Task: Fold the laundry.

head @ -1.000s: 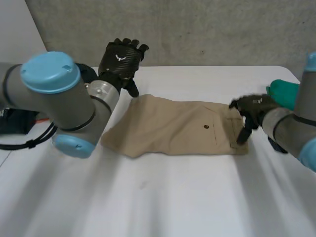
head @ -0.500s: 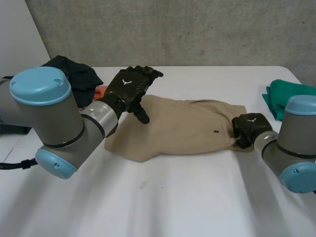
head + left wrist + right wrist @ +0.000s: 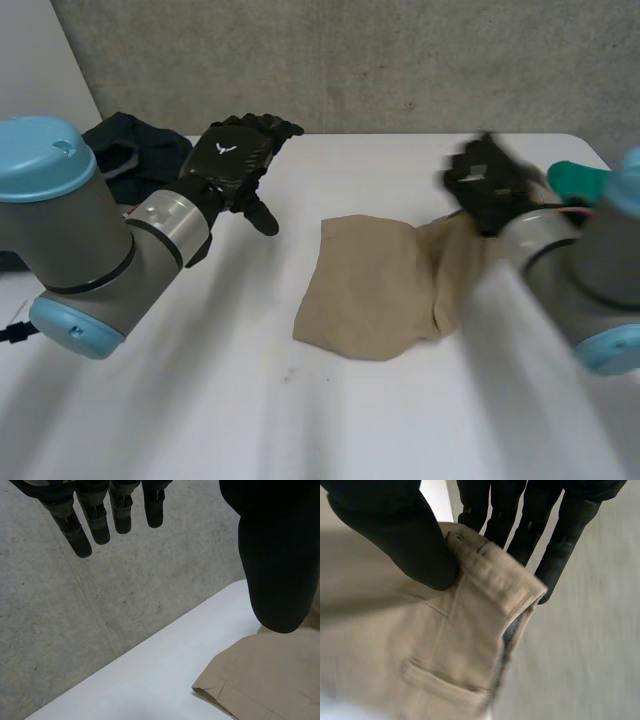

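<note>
Tan cotton trousers (image 3: 372, 292) held by the waistband.
Pinched by right hand (image 3: 487, 186) (thumb against fingers); left hand (image 3: 234, 160) held wide.

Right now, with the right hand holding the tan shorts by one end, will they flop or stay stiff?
Probably floppy: the shorts sag and bunch below the right hand. The waistband looks thicker, so the pinch likely holds. Dragging may crumple them.

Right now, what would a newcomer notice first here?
The tan garment lies bunched on the table, one end held up by the right hand, thumb pinching the waistband against its fingers. The left hand hangs open above the table, holding nothing. At the far left corner sit dark clothes, at the right edge a green cloth.
</note>
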